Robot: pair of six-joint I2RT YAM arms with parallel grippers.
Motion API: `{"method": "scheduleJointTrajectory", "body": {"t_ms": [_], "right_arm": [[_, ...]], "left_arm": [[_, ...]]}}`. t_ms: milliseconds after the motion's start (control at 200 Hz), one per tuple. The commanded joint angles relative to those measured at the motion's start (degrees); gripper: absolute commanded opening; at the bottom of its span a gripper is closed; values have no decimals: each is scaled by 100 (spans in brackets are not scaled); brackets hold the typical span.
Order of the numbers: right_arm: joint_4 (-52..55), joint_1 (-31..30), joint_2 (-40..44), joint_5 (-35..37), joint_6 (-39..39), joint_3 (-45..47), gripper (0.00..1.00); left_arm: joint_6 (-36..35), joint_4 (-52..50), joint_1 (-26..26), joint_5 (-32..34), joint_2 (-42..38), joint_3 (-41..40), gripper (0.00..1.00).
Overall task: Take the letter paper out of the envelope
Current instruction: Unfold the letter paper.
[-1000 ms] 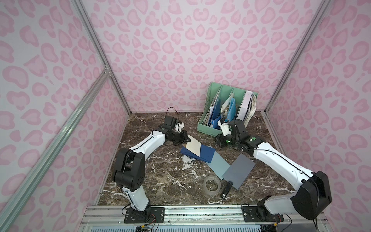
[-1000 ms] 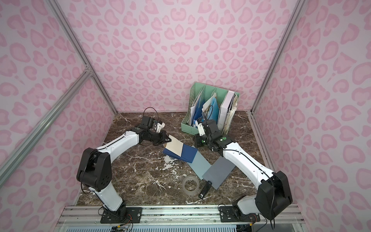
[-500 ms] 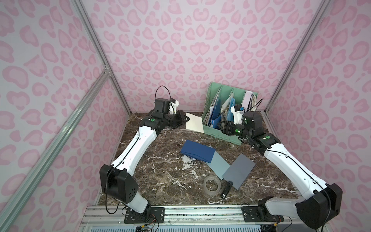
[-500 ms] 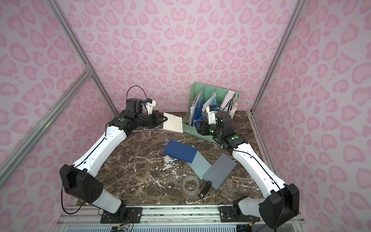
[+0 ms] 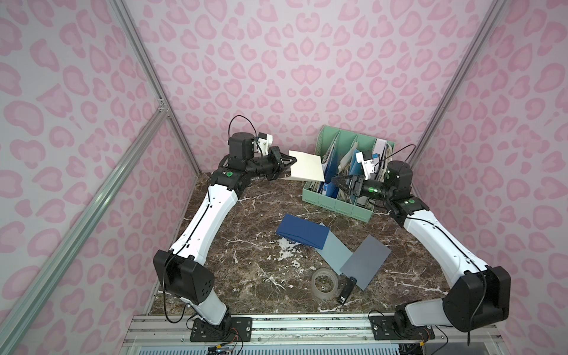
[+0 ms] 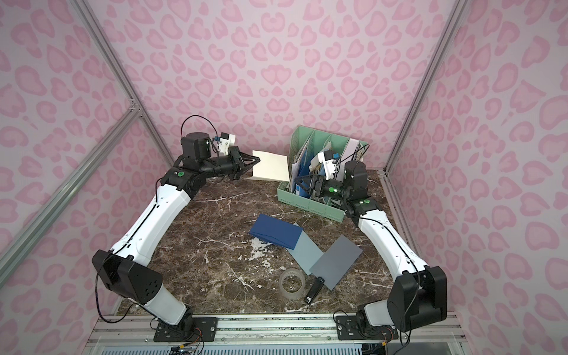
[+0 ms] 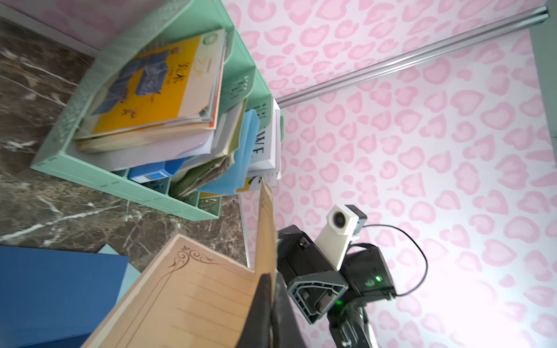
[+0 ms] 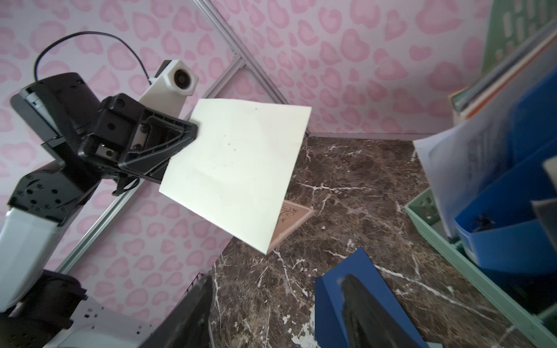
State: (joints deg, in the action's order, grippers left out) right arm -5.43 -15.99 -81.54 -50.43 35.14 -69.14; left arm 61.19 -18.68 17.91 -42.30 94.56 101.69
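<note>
We have the letter paper (image 5: 307, 166) up in the air at about 12 o'clock over the counter (image 5: 246, 246). It is well clear of the dark blue envelope (image 5: 302, 234), which lies near the middle of the counter and overlaps a pale grey sheet (image 5: 333, 253) toward 4 o'clock. The left gripper (image 5: 293, 159) is pressed together on the paper's 9 o'clock edge. From there the sheet reaches out toward the green file organizer (image 5: 338, 204) at 1 o'clock. Its far edge is just beside the organizer's end wall, and we cannot tell whether they touch. The right gripper (image 5: 339, 183) stands spread and empty in front of the organizer, pointing toward the paper.

We judge the paper to be very light and thin. It is folded, cream outside and lined with an ornamental border inside. The doubled layers seem to give it enough stiffness to stand out from the pinch with little sag. It looks easy to crease or tear, and smooth enough to slide out of a loose pinch. We would therefore hold it at an edge where the layers lie together, with modest pressure. The present hold is at one edge only, so a quick swing could make the free end flap or catch on the organizer. If the right gripper shares the hold, the free 3 o'clock edge is the place to take it.
</note>
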Motion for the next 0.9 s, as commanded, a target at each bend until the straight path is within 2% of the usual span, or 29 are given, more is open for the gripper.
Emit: {"method": "scheduleJointTrajectory", "body": {"t_ms": [0,175,405,610,895], "right_arm": [[-443,11,-102,-995,-3,-121,71],[-366,14,-143,-1166,-172,-205,72],[-1420,-13,-161,-1527,677,85,72],[-1479,-176,-229,-1641,723,-91,71],[-1425,-343,-187,-1656,766,-76,56]], "left_arm": [[414,324,-13,-686,32,89,0],[510,392,2,-897,-59,1,0],[670,604,27,-1016,-46,-65,0],[700,650,76,-1043,-39,-159,0],[658,684,116,-931,-5,-204,0]]}}
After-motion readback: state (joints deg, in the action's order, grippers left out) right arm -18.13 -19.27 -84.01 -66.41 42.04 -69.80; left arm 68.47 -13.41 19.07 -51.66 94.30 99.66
